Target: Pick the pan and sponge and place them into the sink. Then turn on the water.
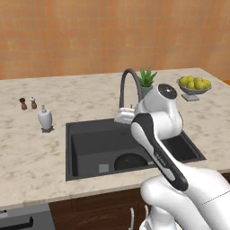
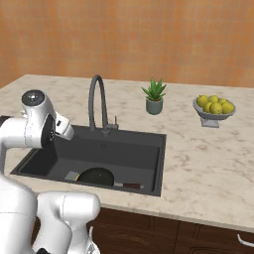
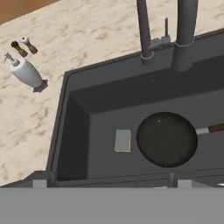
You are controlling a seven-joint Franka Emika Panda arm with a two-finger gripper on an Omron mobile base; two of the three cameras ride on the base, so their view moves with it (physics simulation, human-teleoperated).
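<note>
From where I sit, the arm rises from the base and bends forward so that the gripper (image 1: 125,116) hangs above the sink (image 1: 72,148), pointing down into it near the faucet (image 1: 128,85). In the hand view my two finger tips (image 3: 39,183) sit far apart at the bottom edge, spread wide with nothing between them.

Down in the sink, the pan (image 3: 166,139) lies flat on the basin floor, its brown handle (image 3: 215,128) pointing away from the sponge (image 3: 123,140), which lies just beside the pan's rim, also on the floor. I see no water running from the faucet.

Behind the sink on the marble counter (image 1: 27,152), the soap dispenser (image 1: 45,119) stands to one side with two small shakers (image 1: 28,103) farther back; on the other side are a potted plant (image 2: 154,96) and a bowl of lemons (image 2: 214,108).
</note>
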